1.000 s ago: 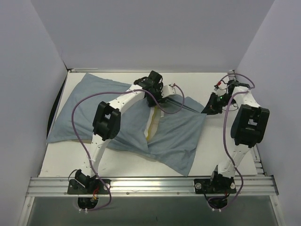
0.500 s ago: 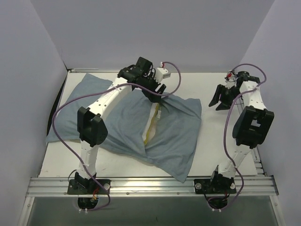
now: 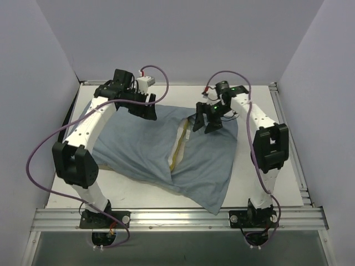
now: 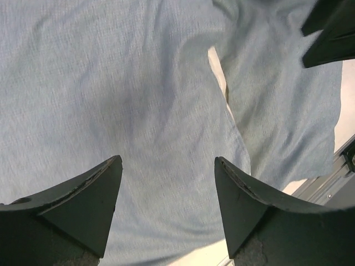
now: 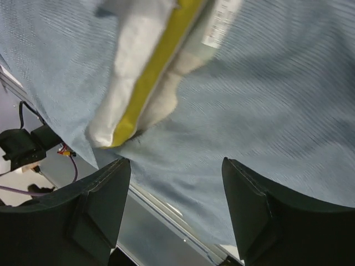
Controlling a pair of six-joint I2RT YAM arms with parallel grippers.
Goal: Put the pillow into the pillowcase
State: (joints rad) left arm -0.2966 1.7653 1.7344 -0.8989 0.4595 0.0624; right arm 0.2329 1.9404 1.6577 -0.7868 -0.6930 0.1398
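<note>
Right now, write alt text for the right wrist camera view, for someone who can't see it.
A grey-blue pillowcase fills the view, its opening parted to show a white pillow with a yellow edge running diagonally from top centre to lower left. The right gripper hangs open above the cloth, its two dark fingers along the bottom edge, holding nothing.

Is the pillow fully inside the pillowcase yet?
Not fully: the pillowcase covers most of the pillow, but a white strip with yellow piping shows through its open slit.
</note>
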